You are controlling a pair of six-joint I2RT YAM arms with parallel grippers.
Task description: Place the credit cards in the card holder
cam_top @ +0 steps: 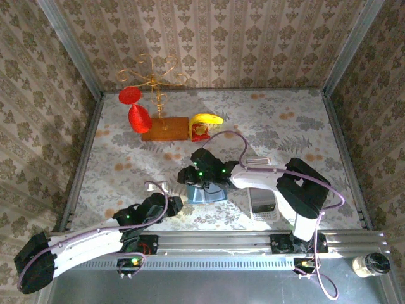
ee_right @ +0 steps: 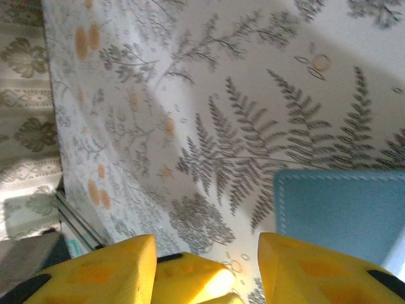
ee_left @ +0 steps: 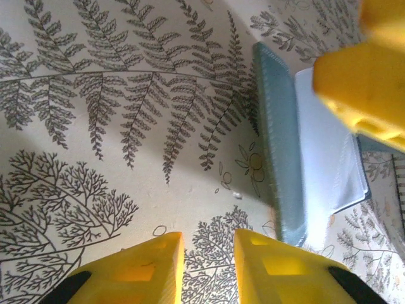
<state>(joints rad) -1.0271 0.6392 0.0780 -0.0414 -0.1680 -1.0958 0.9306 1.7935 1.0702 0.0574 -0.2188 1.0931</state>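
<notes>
Counting from above, we find one card holder [cam_top: 207,194], teal-blue, lying on the fern-printed surface [cam_top: 120,161] near its middle. The right gripper [cam_top: 196,178] hangs right over its far edge. The left gripper [cam_top: 176,204] is just beside it on the left.

From the left wrist, the left gripper's [ee_left: 209,244] two yellow fingers [ee_left: 139,272] stand a little apart. Bare surface shows in the gap and nothing is pinched. The holder [ee_left: 278,145] lies open to their right, with a pale inside face. One finger of the other gripper hangs over that face.

From the right wrist, the right gripper's [ee_right: 205,253] jaws are spread wider, with printed surface between them. One corner of the holder [ee_right: 342,209] lies behind the right-hand finger.

Just right of the holder lies one long white tray [cam_top: 261,193]. A patch of fine pale stripes in it looks like the credit cards [cam_top: 263,206], too small for us to count.

At the far side stand one gold wire stand [cam_top: 152,73] on one wooden block [cam_top: 164,128], with two red rounded shapes [cam_top: 139,117]. One yellow banana and one red object [cam_top: 205,123] sit beside the block.
</notes>
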